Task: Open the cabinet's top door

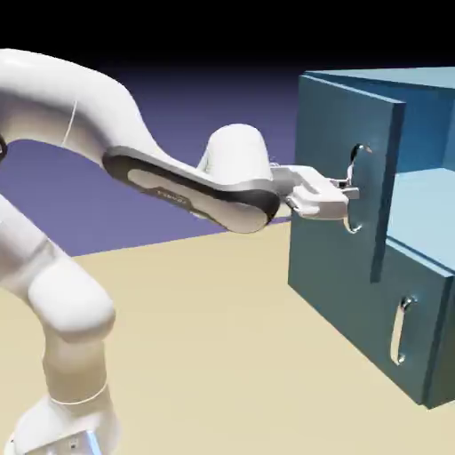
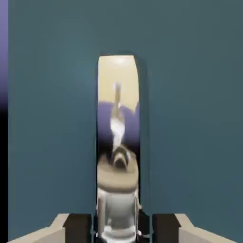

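Teal-blue and flat, the top door [image 1: 329, 115] hangs on the upper half of the cabinet [image 1: 431, 78], at the exterior view's right. It is ajar: its edge nearer the camera stands out from the body, and I can see the pale shelf inside behind it. The lower door [image 1: 342, 302] sits closed beneath, its own handle [image 1: 397, 333] untouched.

The white arm [image 1: 191, 197] reaches over the counter [image 1: 195, 284] to the upper silver handle [image 2: 118, 118]. The jaws [image 2: 121, 228] are drawn in close, one finger on each side of that bar; they seem to grip it, though the contact itself is hard to make out.

So the step in hand, I judge, is the pull, with the swing only partly made. Next, the arm needs to draw back along the door's arc, turning the wrist with the panel so the bar doesn't slip free.
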Tool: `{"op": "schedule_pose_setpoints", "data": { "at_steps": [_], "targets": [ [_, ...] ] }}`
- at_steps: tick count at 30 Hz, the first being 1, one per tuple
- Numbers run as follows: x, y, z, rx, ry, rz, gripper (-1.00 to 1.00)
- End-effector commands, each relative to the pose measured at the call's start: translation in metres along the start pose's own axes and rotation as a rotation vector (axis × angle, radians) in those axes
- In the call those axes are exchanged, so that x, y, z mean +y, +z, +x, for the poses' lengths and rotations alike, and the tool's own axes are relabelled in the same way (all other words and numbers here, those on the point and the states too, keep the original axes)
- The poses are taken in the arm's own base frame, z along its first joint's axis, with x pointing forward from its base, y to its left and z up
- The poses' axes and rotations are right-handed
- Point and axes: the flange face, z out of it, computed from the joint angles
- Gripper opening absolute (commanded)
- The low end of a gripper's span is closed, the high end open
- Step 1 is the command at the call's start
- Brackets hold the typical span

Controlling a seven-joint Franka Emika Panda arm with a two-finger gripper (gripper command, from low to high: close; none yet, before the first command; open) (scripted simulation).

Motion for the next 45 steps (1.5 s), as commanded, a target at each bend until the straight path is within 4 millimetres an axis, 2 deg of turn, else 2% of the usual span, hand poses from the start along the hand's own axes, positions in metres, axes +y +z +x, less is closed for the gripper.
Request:
{"op": "schedule_pose_setpoints", "data": {
  "at_steps": [1,12,30,38,45],
  "targets": [
    [0.002,-0.009,0.002,-0.011,0.000,0.012,-1.00],
    [0.024,-0.089,0.024,-0.124,0.000,0.125,-1.00],
    [0.065,-0.182,0.065,-0.269,0.000,0.270,-1.00],
    [0.096,-0.231,0.096,-0.356,0.000,0.357,-1.00],
    [0.134,-0.279,0.134,-0.450,0.000,0.452,-1.00]
  ]
}}
